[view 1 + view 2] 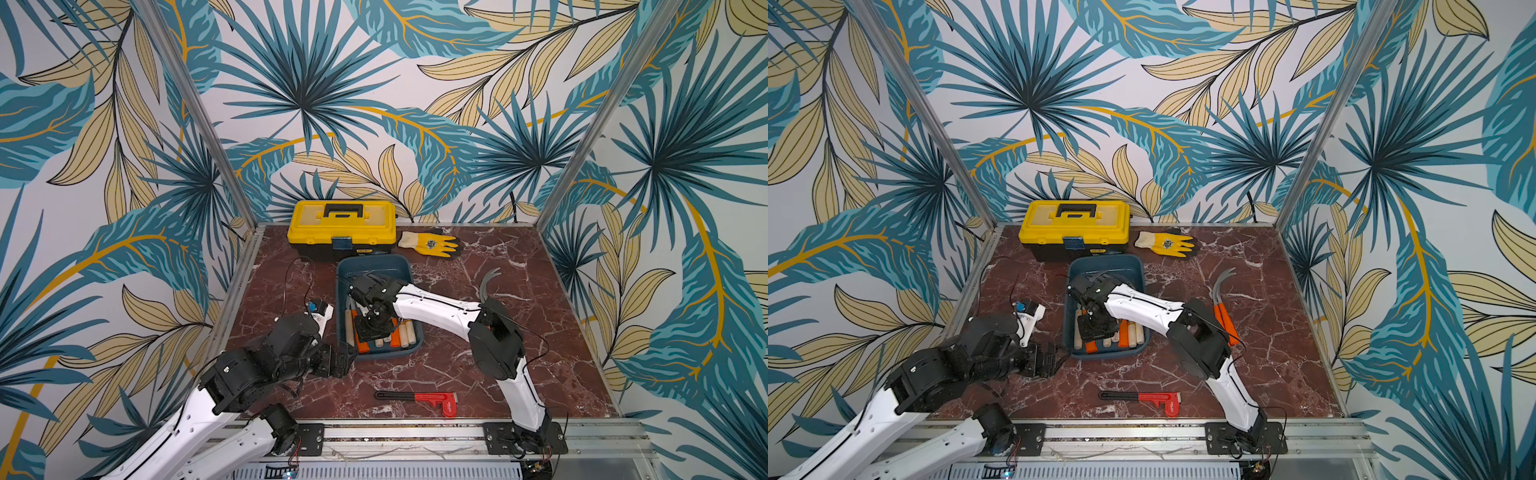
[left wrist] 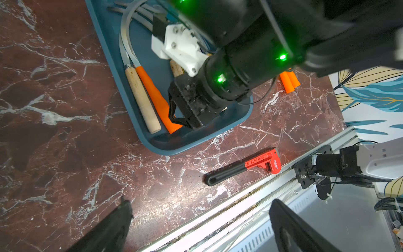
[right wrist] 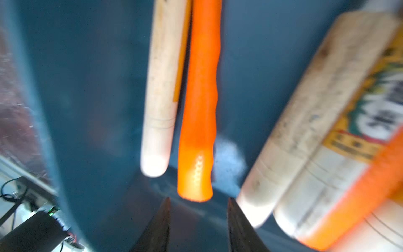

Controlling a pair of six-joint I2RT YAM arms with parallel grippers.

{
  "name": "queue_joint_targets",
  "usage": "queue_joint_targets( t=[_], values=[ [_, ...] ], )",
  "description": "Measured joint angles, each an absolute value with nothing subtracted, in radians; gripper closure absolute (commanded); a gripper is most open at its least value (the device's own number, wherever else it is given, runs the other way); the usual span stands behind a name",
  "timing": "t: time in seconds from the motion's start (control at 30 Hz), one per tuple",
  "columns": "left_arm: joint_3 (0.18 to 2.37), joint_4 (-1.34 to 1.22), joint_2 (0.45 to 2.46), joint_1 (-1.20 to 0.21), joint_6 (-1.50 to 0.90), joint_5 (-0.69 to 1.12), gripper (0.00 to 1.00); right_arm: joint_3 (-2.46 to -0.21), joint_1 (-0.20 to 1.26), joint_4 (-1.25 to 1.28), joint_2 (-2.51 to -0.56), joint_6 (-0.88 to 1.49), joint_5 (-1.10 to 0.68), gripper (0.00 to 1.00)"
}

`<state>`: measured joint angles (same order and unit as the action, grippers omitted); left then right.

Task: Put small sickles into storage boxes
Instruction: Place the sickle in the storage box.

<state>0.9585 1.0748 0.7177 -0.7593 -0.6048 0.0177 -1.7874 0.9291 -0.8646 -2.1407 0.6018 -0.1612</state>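
The teal storage box [image 1: 344, 270] [image 1: 1074, 270] sits mid-table and holds several small sickles, with wooden [image 2: 141, 98] and orange [image 2: 152, 87] handles toward its near end. My right gripper [image 1: 372, 329] [image 3: 198, 199] points down into the box's near end. It is open and empty, with an orange handle [image 3: 200, 109] just beyond its fingertips. Two orange-handled sickles [image 1: 1224, 313] lie on the table right of the box, partly hidden by the right arm. My left gripper [image 1: 347, 359] [image 2: 200, 209] hovers open and empty by the box's near-left corner.
A yellow toolbox [image 1: 343, 226] stands against the back wall, with a yellow glove [image 1: 430, 243] to its right. A red pipe wrench [image 1: 419, 399] [image 2: 246, 165] lies near the front rail. Patterned walls close off three sides.
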Motion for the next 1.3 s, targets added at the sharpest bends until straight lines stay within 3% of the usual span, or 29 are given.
queue_joint_targets(
  t=[0.17, 0.27, 0.47, 0.6, 1.3],
  values=[
    [0.996, 1.074, 0.774, -0.759, -0.584, 0.014, 0.01, -1.751, 0.913, -0.863, -2.055, 0.603, -0.153, 0.54],
    [1.026, 1.074, 0.824, -0.759, -0.565, 0.015, 0.01, -1.724, 0.898, -0.863, -2.013, 0.605, -0.145, 0.46],
    [1.061, 1.052, 0.944, -0.759, -0.533, 0.04, 0.0, -1.665, 0.875, -0.862, -1.948, 0.609, -0.123, 0.26],
    [1.061, 1.019, 0.997, -0.759, -0.519, 0.065, 0.0, -1.617, 0.862, -0.864, -1.903, 0.615, -0.108, 0.01],
    [1.069, 0.787, 1.222, -0.821, -0.502, 0.155, 0.01, -1.403, 0.739, -0.935, -1.659, 0.613, 0.08, 0.01]
  ],
)
